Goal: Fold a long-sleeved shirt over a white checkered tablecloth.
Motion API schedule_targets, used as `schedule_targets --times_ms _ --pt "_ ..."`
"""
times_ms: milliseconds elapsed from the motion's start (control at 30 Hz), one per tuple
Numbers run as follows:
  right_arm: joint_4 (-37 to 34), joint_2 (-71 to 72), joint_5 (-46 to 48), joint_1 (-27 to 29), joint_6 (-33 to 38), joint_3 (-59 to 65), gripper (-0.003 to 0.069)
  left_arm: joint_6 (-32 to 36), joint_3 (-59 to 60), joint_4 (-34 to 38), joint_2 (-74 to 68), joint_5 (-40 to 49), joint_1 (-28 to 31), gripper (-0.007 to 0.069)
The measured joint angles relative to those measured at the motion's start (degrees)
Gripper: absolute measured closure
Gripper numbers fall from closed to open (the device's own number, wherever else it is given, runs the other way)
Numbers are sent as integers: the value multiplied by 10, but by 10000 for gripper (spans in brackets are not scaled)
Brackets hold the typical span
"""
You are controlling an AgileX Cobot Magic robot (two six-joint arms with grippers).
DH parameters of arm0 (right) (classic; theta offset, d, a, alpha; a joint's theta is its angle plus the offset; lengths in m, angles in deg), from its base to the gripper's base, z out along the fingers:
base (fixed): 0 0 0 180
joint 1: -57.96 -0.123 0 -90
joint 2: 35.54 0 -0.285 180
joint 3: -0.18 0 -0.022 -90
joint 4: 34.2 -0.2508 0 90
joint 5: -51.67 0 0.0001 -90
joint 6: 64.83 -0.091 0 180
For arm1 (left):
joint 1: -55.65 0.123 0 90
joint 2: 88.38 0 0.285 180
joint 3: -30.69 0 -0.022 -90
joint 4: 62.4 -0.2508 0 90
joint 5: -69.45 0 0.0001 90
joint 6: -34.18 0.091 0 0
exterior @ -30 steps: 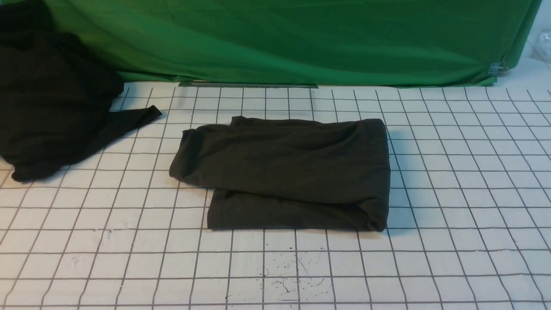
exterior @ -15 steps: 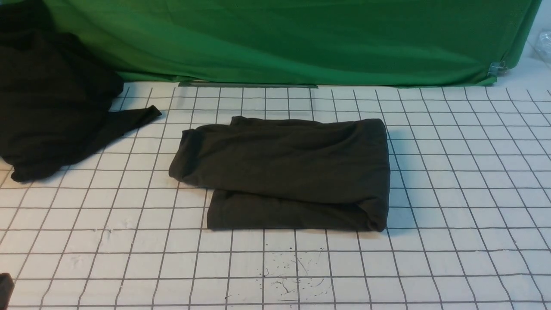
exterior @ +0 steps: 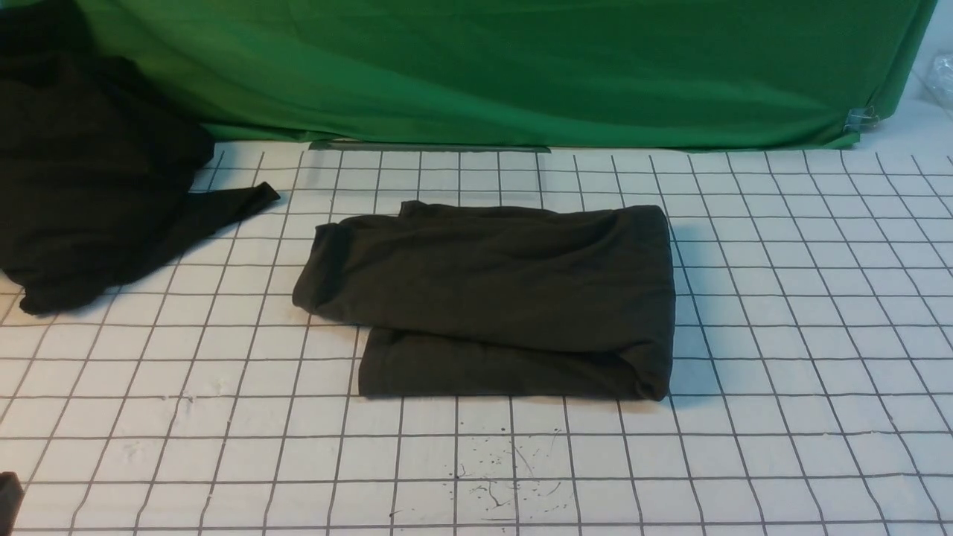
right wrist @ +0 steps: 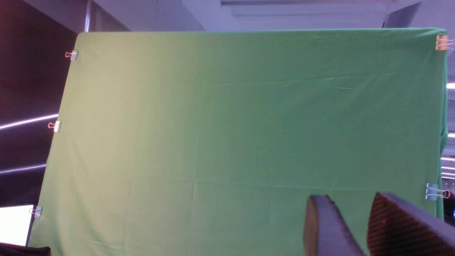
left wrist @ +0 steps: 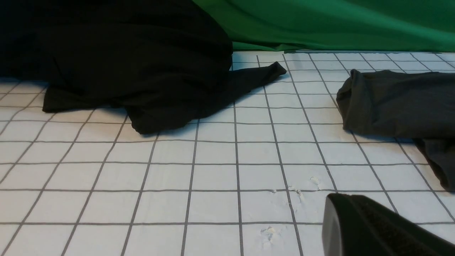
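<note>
The long-sleeved shirt lies folded into a dark charcoal rectangle in the middle of the white checkered tablecloth. Its print is hidden. In the left wrist view the shirt's left end shows beyond my left gripper, which is shut on nothing and hovers low over the tablecloth. Only a dark tip of that left gripper shows in the front view's lower left corner, far from the shirt. My right gripper is outside the front view; it points up at the backdrop, open and empty.
A blacker heap of garments lies at the far left, one strip reaching toward the shirt; it also fills the left wrist view's far side. The green backdrop cloth closes the table's far edge, clipped at the right.
The tip of my left gripper has come into the front view's lower left corner. The folded shirt and the black heap have not moved.
</note>
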Motion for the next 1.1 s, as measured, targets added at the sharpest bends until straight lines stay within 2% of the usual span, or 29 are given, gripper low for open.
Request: schedule_targets --times_ms 167,333,433,533,667,733,867,1100 --pt "0 0 0 0 2 0 460 0 0 0 0 0 0 621" --pt "0 5 62 12 11 15 448 0 0 0 0 0 1 621" --pt "0 6 84 54 16 52 442 0 0 0 0 0 1 621" --pt "0 6 96 134 31 144 433 0 0 -2 0 0 1 621" --pt "0 13 102 179 40 220 428 0 0 -2 0 0 1 621" --pt "0 35 112 214 43 296 424 0 0 -2 0 0 1 621" --pt "3 55 162 236 41 319 423 0 0 -2 1 1 1 621" --pt "7 56 169 236 31 319 420 2 0 -2 1 2 1 621"
